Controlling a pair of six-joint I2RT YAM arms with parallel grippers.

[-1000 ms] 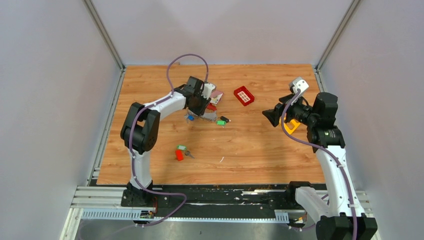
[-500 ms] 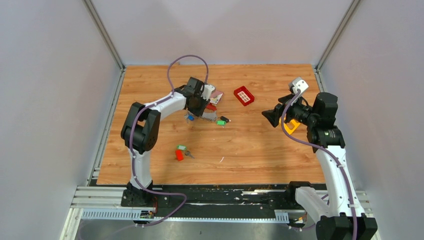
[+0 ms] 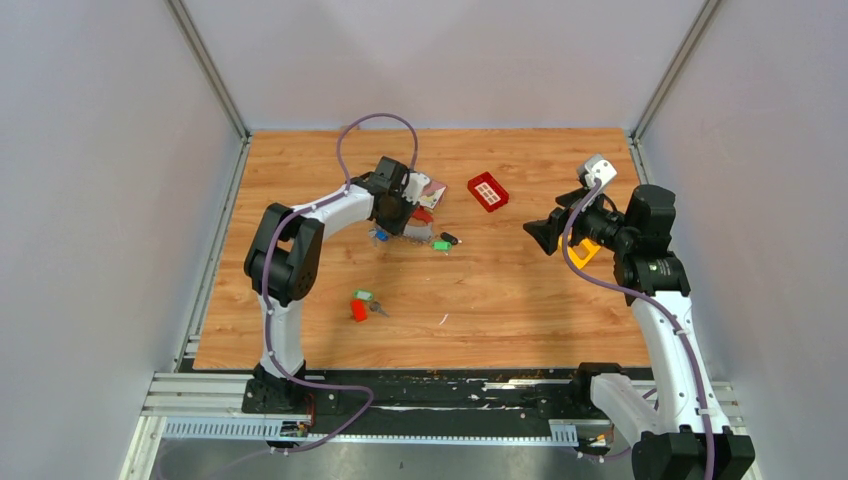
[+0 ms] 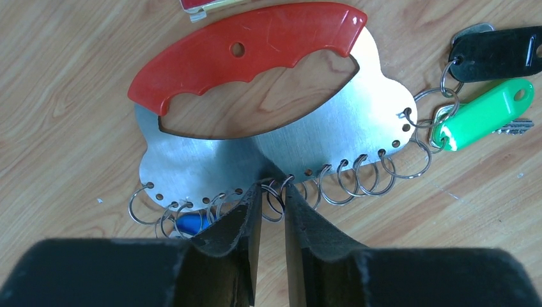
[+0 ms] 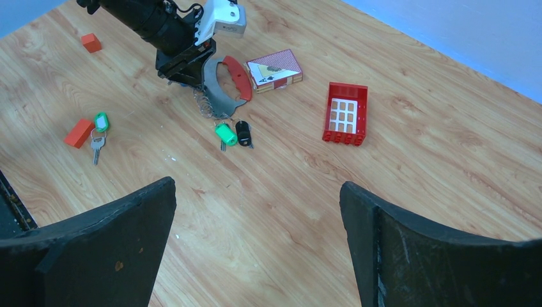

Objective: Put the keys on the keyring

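The keyring (image 4: 307,141) is a flat metal plate with a red curved handle (image 4: 255,45) and a row of split rings along its edge. It lies on the wood. Green (image 4: 482,115) and black (image 4: 498,54) tagged keys hang on rings at its right end. A blue tag (image 4: 192,222) shows under my left finger. My left gripper (image 4: 273,192) is nearly closed, with one middle ring between its tips. Another green-tagged key (image 3: 363,296) lies loose nearer the front. My right gripper (image 5: 257,192) is open and empty above the table on the right (image 3: 540,232).
A red block (image 3: 358,311) lies against the loose green key. A red gridded tray (image 3: 488,191) and a card box (image 3: 432,188) sit behind the keyring. A yellow triangle frame (image 3: 584,250) lies under the right arm. An orange cube (image 5: 91,43) sits far left.
My left gripper has shifted slightly towards the front at the keyring. The right arm and the loose key have not moved.
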